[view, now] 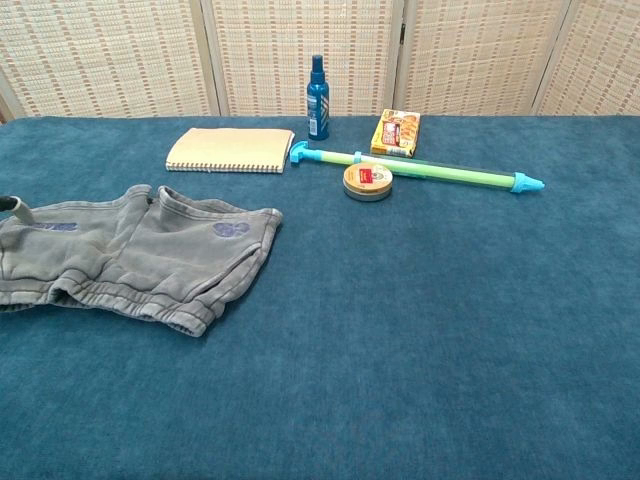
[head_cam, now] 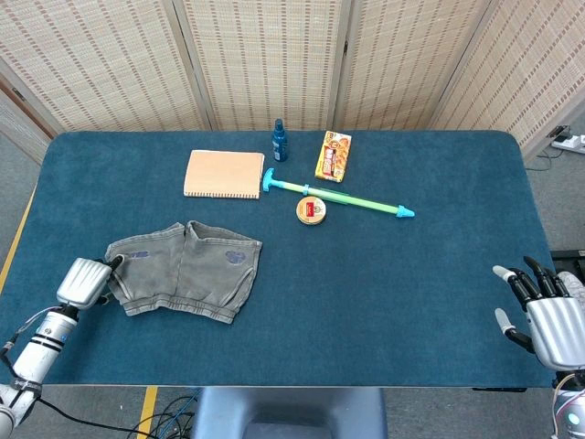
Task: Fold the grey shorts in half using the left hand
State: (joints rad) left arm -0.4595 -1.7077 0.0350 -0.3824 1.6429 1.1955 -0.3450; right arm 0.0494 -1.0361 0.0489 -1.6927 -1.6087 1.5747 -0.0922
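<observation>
Head view is showing us the left robot hand touching the shorts, grip unclear, right robot hand spread idle; we are risking pinching one layer only.

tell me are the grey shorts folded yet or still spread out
Spread out: the grey shorts lie flat, both legs showing side by side, left robot hand at their edge.

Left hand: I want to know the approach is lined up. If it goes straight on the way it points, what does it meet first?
Likely the shorts: the left hand points at their near edge, its fingers about there.
</observation>
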